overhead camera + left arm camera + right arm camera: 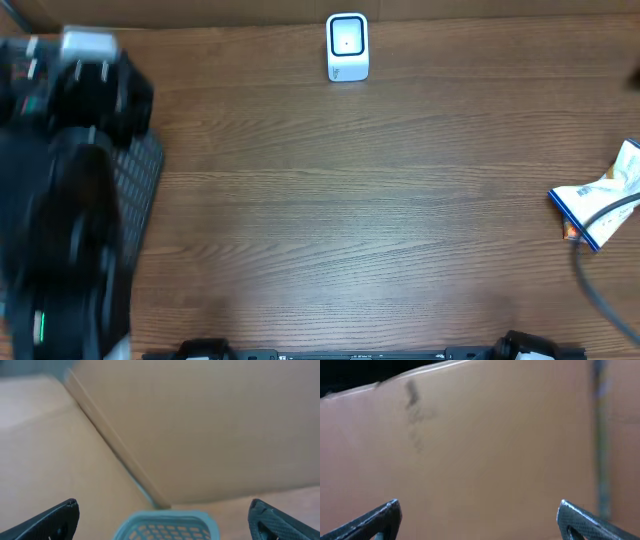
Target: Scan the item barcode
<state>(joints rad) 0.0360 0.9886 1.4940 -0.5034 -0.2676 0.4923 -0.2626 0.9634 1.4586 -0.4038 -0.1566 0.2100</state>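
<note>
A white barcode scanner point(347, 46) stands upright at the back middle of the wooden table. The item, a white and blue packet point(600, 195), lies at the table's right edge, with nothing gripping it. My left arm point(70, 200) hangs over the far left side. The left gripper point(163, 506) is open with nothing between its fingers, pointing at a cardboard wall. My right gripper point(479, 505) is also open and holds nothing, facing a plain cardboard surface. The overhead view does not show the right gripper.
A mesh basket point(140, 185) sits under my left arm, and its rim point(165, 517) shows just below the left fingers. A dark cable point(600, 290) hangs over the packet. Cardboard walls stand behind the table.
</note>
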